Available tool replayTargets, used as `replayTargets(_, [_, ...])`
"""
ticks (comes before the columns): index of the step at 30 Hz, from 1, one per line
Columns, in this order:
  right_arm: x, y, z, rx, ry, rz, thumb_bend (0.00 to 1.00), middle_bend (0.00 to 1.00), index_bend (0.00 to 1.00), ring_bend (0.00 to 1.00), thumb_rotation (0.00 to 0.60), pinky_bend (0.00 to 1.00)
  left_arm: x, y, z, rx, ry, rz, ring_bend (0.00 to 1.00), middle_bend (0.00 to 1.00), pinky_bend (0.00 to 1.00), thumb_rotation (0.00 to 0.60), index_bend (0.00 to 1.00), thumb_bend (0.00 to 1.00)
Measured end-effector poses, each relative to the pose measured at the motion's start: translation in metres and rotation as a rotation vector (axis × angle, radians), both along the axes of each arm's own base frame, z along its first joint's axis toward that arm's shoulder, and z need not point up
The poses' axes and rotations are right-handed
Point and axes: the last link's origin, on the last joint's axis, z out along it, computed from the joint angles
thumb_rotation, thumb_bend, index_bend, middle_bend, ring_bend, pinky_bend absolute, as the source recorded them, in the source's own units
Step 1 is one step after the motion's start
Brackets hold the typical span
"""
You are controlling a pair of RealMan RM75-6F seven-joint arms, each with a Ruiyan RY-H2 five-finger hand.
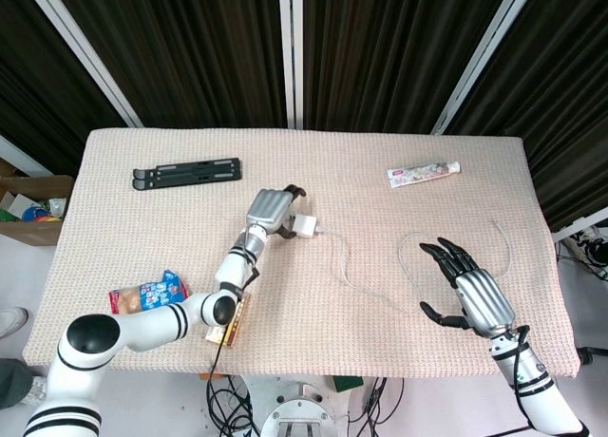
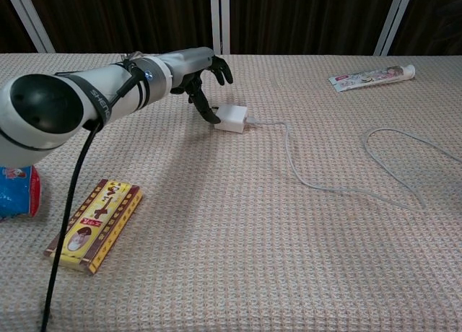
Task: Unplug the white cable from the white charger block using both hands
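Dark pleated curtains with white rails hang at twelve o'clock behind the beige woven worktop; pale floor at nine o'clock.

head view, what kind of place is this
Probably a robot lab or test booth: a cloth-covered table before dark curtains, scattered props such as a toothpaste tube, and loose wiring under the table.

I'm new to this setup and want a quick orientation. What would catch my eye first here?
Mid-table, the left hand reaches the white charger block, fingers curled at its left end. The white cable runs right from the block in loose loops. The right hand hovers open by the table's right edge.
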Motion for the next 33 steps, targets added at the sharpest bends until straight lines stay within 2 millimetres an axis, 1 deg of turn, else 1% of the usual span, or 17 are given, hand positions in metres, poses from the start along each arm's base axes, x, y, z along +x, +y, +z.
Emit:
replayTargets(4, [-0.002,0.000,-0.001,0.004,-0.001,-0.006,0.32,0.15,0.12,0.01,0.600,0.14,-0.003,0.003,0.006,-0.043,-0.001,0.011,0.70,0.22,0.91,0.600,0.26,0.11])
replayTargets(7, [-0.003,-0.001,-0.002,0.008,-0.004,-0.010,0.32,0.15,0.12,0.01,0.600,0.14,-0.005,0.001,0.008,-0.078,0.023,-0.002,0.70,0.22,0.91,0.600,0.28,0.11])
replayTargets(9, [-0.004,-0.001,-0.003,0.010,-0.006,-0.010,0.32,0.15,0.12,0.01,0.600,0.14,-0.006,-0.002,0.006,-0.088,0.037,-0.004,0.70,0.22,0.91,0.600,0.31,0.11])
replayTargets(12, [-0.005,-0.001,-0.003,0.010,-0.009,-0.013,0.32,0.15,0.12,0.01,0.600,0.14,-0.003,-0.004,0.001,-0.095,0.023,0.005,0.71,0.24,0.91,0.600,0.34,0.12])
replayTargets(19, [-0.008,0.001,-0.001,0.008,-0.013,-0.024,0.32,0.15,0.12,0.01,0.600,0.14,0.001,-0.002,-0.006,-0.091,0.019,0.023,0.71,0.25,0.91,0.600,0.35,0.14])
replayTargets(24, [-0.010,0.002,-0.001,0.007,-0.013,-0.031,0.32,0.15,0.12,0.01,0.600,0.14,0.003,0.000,-0.008,-0.099,0.016,0.031,0.71,0.26,0.91,0.600,0.35,0.20])
replayTargets(28, [-0.010,0.003,-0.001,0.005,-0.013,-0.033,0.32,0.15,0.12,0.01,0.600,0.14,0.005,0.000,-0.010,-0.106,0.018,0.026,0.71,0.27,0.91,0.600,0.37,0.22])
replayTargets(30, [-0.010,0.003,0.000,0.002,-0.015,-0.032,0.32,0.15,0.12,0.01,0.600,0.14,0.005,0.001,-0.011,-0.104,0.020,0.023,0.71,0.28,0.91,0.600,0.39,0.23])
replayTargets(33, [-0.010,0.003,0.000,-0.001,-0.015,-0.034,0.32,0.15,0.12,0.01,0.600,0.14,0.004,0.001,-0.012,-0.098,0.020,0.023,0.71,0.33,0.91,0.600,0.44,0.24])
